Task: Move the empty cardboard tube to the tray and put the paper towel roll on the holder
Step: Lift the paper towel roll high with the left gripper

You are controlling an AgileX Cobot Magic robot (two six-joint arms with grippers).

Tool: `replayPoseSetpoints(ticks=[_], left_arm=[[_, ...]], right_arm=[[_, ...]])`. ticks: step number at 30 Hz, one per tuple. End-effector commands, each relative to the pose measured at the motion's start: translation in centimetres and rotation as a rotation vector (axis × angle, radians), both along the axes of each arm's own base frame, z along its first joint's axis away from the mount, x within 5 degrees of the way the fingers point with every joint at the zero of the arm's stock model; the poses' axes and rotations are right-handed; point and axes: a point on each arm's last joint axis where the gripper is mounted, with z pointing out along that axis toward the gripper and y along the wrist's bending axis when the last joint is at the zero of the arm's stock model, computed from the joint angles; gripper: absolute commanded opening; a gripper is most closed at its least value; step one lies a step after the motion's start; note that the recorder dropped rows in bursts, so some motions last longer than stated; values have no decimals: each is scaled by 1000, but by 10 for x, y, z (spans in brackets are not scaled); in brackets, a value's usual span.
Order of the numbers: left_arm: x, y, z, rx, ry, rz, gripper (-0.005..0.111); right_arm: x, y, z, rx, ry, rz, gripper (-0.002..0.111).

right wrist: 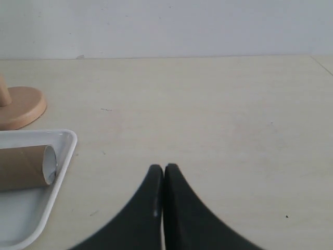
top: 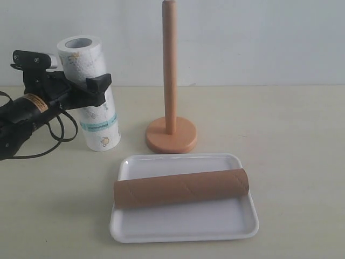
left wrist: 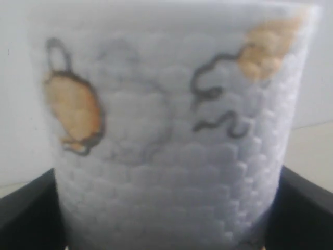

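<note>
The paper towel roll (top: 92,97), white with yellow prints and a teal band, stands slightly tilted at the left. My left gripper (top: 81,75) is closing around its upper half, one black finger (top: 99,84) showing in front. In the left wrist view the roll (left wrist: 171,146) fills the space between both fingers (left wrist: 26,208). The brown empty cardboard tube (top: 180,189) lies across the white tray (top: 183,234). The wooden holder (top: 170,70) stands bare behind the tray. My right gripper (right wrist: 164,167) is shut and empty over bare table, right of the tray (right wrist: 62,156) and the tube's end (right wrist: 23,166).
The holder's disc base (right wrist: 21,107) sits just behind the tray's far edge. A black cable (top: 59,132) loops from the left arm beside the roll. A pale wall stands behind the beige table (top: 291,140).
</note>
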Motion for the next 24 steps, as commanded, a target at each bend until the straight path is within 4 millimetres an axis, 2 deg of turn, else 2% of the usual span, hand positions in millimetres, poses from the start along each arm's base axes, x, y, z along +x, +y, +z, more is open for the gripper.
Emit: replayPoseSetpoints(ticks=[1,5,6,11,15,19,24], left_arm=[[2,0,-3,-9,30,21,42],[2,1,0,-3,-8,16,9],[1,0,2,5,-31,4,4],[-6,-7,29,33,-82,-82,4],[-11,0,59,49,-78,-31,4],[-26,4,105,41,-156,-2,4],[-54,8,166,-91,-323,-15,4]], right_arm=[[0,0,1,-7,-15,-2,0],[0,0,1,-7,-15,-2,0],[0,0,1,-7,-15,-2,0],[0,0,1,-7,-15,-2,0],[0,0,1,-7,-15,-2,0],[0,0,1,-7,-15,-2,0],[0,0,1,-7,-15,-2,0]])
